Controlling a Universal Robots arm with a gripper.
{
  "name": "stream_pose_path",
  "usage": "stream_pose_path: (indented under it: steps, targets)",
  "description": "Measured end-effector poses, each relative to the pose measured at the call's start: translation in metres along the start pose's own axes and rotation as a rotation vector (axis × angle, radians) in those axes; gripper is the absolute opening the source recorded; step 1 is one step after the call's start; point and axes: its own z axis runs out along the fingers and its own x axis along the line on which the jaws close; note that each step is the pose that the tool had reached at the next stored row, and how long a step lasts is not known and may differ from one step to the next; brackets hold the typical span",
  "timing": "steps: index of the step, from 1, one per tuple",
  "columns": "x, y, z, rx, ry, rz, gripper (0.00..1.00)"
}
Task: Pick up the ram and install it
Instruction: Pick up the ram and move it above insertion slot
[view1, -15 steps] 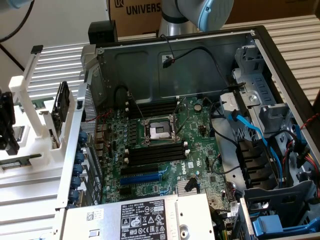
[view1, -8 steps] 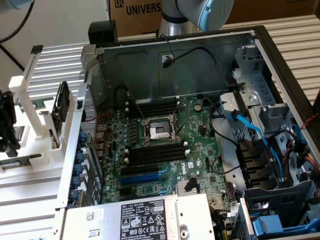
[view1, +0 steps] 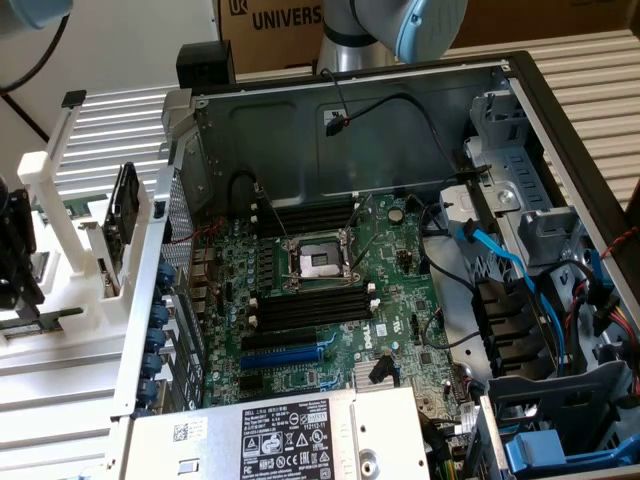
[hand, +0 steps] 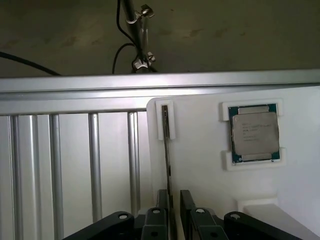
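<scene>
Black metal pincer (hand: 174, 199) sits closest to the wrist camera, released, its two fingers (hand: 162, 200) standing apart on either side of the ram (hand: 167, 150), a thin green circuit-board stick seen edge-on. The ram stands on its edge in a white plastic holder (hand: 200, 165), its far end in a small white bracket; it lies just beside one finger, with a clear gap to the other. On the same holder a square silver processor chip (hand: 253, 134) with a green rim rests in its own white frame, well apart from the ram; its print is too small to read. Next to the holder runs the ribbed aluminium counter (hand: 75, 165)

From the exterior view, the pincer (view1: 18, 250) hangs at the far left over the white plastic holder (view1: 60, 345), outside the open grey metal computer case (view1: 400, 110). Inside the case lies a green motherboard (view1: 300, 340) with long black memory slots (view1: 310, 305) beside a silver processor socket (view1: 315, 262), and blue cables (view1: 495, 255) toward the exterior view's right. A black label (view1: 290, 440) on the nearest grey unit reads "DELL". Behind the case, a brown cardboard box (view1: 280, 20) shows "UNIVERS", next to the grey and blue robot arm (view1: 400, 25)
</scene>
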Motion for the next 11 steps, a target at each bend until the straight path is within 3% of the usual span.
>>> stream_pose_path:
  steps: [2, 7, 11]
  targets:
    - [0.0001, 0.0, 0.0048, 0.0027, 0.0013, -0.007, 0.25]
    - [0.0002, 0.001, 0.0093, 0.019, 0.0006, -0.014, 0.25]
    - [0.0003, 0.0014, 0.012, 0.0286, 0.0001, -0.018, 0.25]
